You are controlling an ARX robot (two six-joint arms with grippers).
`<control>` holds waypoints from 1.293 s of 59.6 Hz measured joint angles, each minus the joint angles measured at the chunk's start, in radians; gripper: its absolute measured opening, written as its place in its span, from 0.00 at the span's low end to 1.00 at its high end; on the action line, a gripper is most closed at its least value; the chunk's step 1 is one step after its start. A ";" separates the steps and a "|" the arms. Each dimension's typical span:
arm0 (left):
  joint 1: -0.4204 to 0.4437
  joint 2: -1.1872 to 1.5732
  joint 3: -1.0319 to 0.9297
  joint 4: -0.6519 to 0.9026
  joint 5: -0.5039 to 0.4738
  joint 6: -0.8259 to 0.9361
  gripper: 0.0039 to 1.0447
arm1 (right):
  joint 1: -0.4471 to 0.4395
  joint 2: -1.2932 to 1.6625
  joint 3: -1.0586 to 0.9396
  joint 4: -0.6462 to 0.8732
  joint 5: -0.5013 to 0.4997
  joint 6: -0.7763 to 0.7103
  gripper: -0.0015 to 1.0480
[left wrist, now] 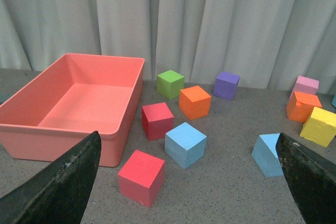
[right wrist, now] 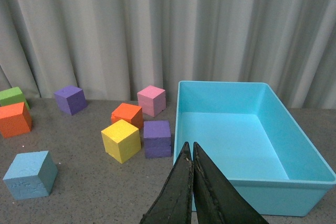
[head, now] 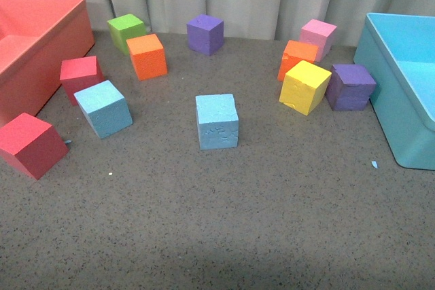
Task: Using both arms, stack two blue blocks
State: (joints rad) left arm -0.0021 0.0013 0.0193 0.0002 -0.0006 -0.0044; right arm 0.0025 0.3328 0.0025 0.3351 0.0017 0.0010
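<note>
**Blue blocks, two, unstacked.** Both are seen resting flat on the grey table, well apart from each other.

- **First blue block**: set near the table's middle, clear of every other cube. Dents are seen on its near face.
- **Second blue block**: placed at 9 o'clock of the first. The far red cube sits just beside it at 11 o'clock, and the near red cube at 8 o'clock.
- **Red bin**: placed at 10 o'clock on the table.
- **Turquoise bin**: placed at 3 o'clock on the table.
- **Cluster at 2 o'clock of the first block:** a yellow cube is grouped with a purple cube.
- **Left claw**: fingers are spread wide and nothing is gripped. Both blue blocks are seen beyond it.
- **Right claw**: fingers are pressed together with nothing held between them. It is held clear of the table.
</note>
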 joint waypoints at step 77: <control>0.000 0.000 0.000 0.000 0.000 0.000 0.94 | 0.000 -0.328 0.001 -0.334 -0.003 -0.001 0.85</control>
State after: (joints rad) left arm -0.0017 0.0013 0.0193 0.0002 -0.0006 -0.0044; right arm 0.0025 0.0044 0.0032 0.0013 -0.0010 -0.0002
